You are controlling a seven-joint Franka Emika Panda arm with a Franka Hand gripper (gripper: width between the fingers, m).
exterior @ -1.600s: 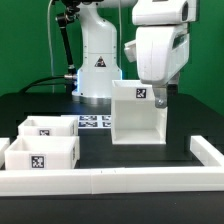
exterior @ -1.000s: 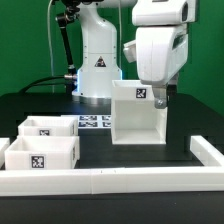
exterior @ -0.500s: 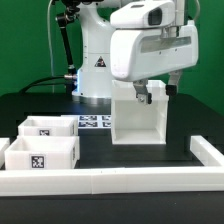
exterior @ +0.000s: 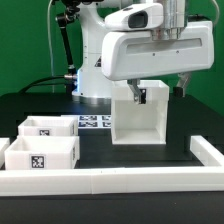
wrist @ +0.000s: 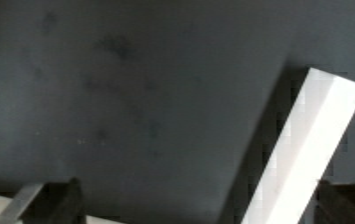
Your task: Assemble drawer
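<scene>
A white open-fronted drawer case (exterior: pixel 138 122) stands upright on the black table right of centre, with a marker tag on its top edge. My gripper (exterior: pixel 161 94) hangs in front of the case's top, broad side toward the exterior camera, jaws wide open and empty, one finger (exterior: pixel 140 97) in front of the case's top edge. In the wrist view one white bar of the low barrier runs on the table below, between my open fingertips (wrist: pixel 49 203), untouched. Two white drawer boxes (exterior: pixel 42 128) (exterior: pixel 42 155) sit at the exterior view's left.
The marker board (exterior: pixel 95 122) lies left of the case near the robot base (exterior: pixel 98 60). A low white barrier (exterior: pixel 110 180) runs along the table's front and turns up the exterior view's right side (exterior: pixel 208 150). Cables hang at the back left.
My gripper has turned about its vertical axis from narrow side to broad side facing the exterior camera and stayed at about the same height. The case and drawer boxes have not moved.
</scene>
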